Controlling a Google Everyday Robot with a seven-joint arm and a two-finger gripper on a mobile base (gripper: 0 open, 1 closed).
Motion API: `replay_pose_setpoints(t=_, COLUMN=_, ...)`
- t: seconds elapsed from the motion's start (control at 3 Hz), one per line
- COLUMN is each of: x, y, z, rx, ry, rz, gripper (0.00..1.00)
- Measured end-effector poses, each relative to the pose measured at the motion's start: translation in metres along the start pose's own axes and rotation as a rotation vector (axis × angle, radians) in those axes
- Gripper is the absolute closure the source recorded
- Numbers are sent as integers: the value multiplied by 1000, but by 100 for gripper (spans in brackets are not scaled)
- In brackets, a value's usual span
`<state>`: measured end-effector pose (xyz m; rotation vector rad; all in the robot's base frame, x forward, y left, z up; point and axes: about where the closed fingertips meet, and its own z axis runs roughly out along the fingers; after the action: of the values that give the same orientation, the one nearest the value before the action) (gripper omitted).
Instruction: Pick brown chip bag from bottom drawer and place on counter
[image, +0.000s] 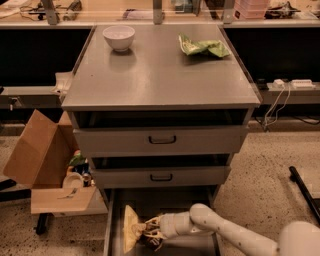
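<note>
The bottom drawer (114, 220) is pulled open below the two shallower drawers. The brown chip bag (131, 229) is held up off the drawer floor at the left, its pale yellow end turned up and its dark part under the fingers. My gripper (151, 232) reaches in from the right above the drawer floor and is shut on the bag's right side. My white arm (220, 231) runs off to the lower right. The counter (160, 75) is the flat grey top of the cabinet.
A white bowl (119, 37) stands at the counter's back left and a green bag (202, 47) lies at its back right. An open cardboard box (37, 157) with clutter sits left of the cabinet. Cables (275, 100) hang at the right.
</note>
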<state>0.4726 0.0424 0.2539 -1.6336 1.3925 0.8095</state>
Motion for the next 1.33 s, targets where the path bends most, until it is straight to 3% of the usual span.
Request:
replay_pose_setpoints(t=0.33, x=-42, y=3, z=-78, rx=112, ry=-68, rz=-99, gripper=100)
replay_pose_setpoints(t=0.67, x=-42, y=3, z=-78, rx=112, ry=-68, rz=-100, gripper=100)
replay_pose_setpoints(t=1.0, x=-76, y=-7, z=-98, rx=123, ry=-41, rz=-174, gripper=100)
replay_pose_setpoints(t=1.33, x=-152, y=-21, z=-144, rx=159, ry=-2, rz=-329, gripper=100)
